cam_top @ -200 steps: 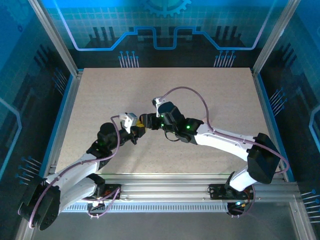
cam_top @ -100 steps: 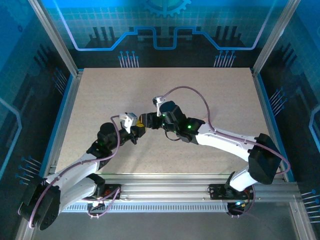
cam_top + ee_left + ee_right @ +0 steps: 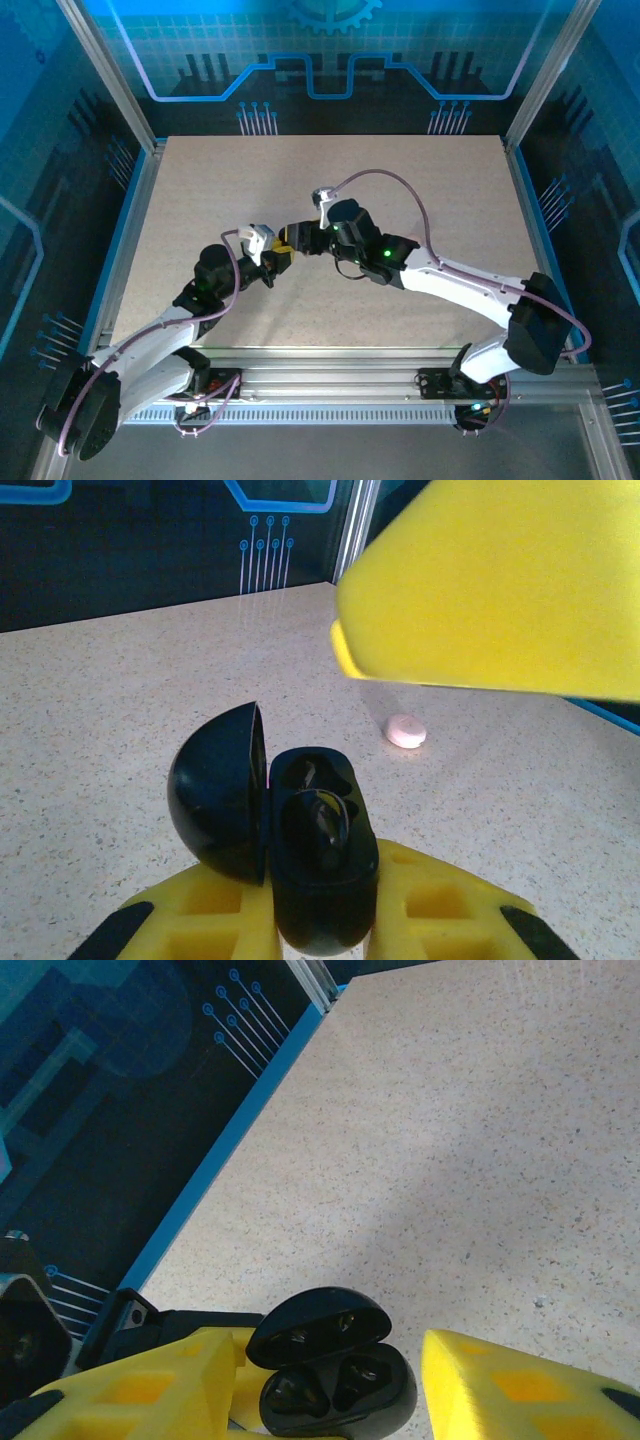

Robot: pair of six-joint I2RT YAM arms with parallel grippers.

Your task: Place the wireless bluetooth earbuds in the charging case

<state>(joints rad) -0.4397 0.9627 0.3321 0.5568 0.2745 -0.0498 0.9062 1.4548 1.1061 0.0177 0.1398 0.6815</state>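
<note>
Right arm's elbow has swung out to the right since a second ago, and its wrist has edged back with it. Left arm unmoved.

At the right gripper (image 3: 296, 240), jaws parted, gripping nothing. Its fingers (image 3: 150, 1390) loosely straddle the case (image 3: 335, 1385), with bare table showing between the case and one finger.

At the left gripper (image 3: 320, 915), clenched on the black case, pinching its lower body from both sides, near the middle of the table (image 3: 420, 180).

Case open, lid (image 3: 220, 790) tipped up to one side. Two black buds (image 3: 295, 1392) lie in the wells, side by side.

Crowding: from the left wrist, one big yellow right finger (image 3: 490, 580) hangs over the case and blocks the upper right of the sightline. From above, the two wrists meet nose to nose and cover the case.

Beyond the case, well apart from it, a pale pink piece (image 3: 406, 732) lies on the table, too small to tell what it is.

Blue-lit panels wall the table on three sides.
</note>
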